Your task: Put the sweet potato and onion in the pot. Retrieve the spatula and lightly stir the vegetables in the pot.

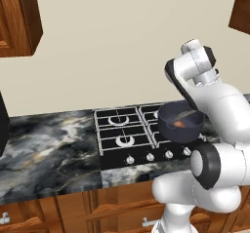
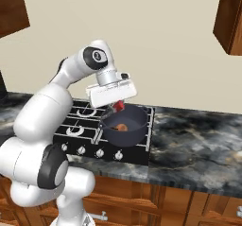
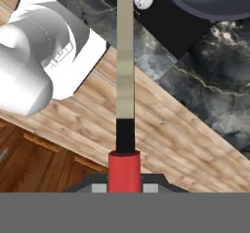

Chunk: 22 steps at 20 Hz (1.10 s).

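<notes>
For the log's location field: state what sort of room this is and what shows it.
A rendered home kitchen, by the look of it: a black gas stove with knobs set in a dark marble counter, wooden cabinets above and below, and a pot on a burner.

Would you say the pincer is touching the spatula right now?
Touching. In the hand view the spatula rises straight from the pincer, its red handle seated at the base. In the right base view red shows just under the hand, above the pot.
</notes>
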### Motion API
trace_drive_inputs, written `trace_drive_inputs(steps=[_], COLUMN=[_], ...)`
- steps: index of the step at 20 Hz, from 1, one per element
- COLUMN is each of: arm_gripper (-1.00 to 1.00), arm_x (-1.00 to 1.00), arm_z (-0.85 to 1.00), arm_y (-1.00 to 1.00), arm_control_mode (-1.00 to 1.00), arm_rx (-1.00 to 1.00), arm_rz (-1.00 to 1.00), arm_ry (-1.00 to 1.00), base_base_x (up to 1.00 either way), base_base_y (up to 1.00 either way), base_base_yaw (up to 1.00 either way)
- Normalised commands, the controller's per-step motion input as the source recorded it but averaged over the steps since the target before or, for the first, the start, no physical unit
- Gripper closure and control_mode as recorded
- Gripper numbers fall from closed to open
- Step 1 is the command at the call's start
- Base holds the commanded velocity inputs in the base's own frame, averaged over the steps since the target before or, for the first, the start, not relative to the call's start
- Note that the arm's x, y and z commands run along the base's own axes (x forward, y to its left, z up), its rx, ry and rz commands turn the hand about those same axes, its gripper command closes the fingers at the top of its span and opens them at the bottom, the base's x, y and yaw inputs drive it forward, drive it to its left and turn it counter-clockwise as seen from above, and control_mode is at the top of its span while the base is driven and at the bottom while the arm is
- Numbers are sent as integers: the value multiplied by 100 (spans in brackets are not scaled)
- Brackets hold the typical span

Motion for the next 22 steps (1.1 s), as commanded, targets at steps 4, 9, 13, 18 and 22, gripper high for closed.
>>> trace_drive_inputs(steps=[4, 9, 13, 18, 22], arm_gripper=[100, 100, 100, 100, 100], arm_x=[11, 32, 22, 34, 38], arm_z=[-33, -23, -2, -31, -38], arm_y=[-19, -29, -39, -13, 0], arm_control_mode=[-100, -100, -100, -100, -100], arm_rx=[0, 0, 0, -1, -2], arm_rz=[2, 1, 0, 0, 0], arm_ry=[1, 0, 0, 1, 0], base_base_x=[0, 0, 0, 0, 0], base_base_y=[0, 0, 0, 0, 0], base_base_yaw=[0, 0, 0, 0, 0])
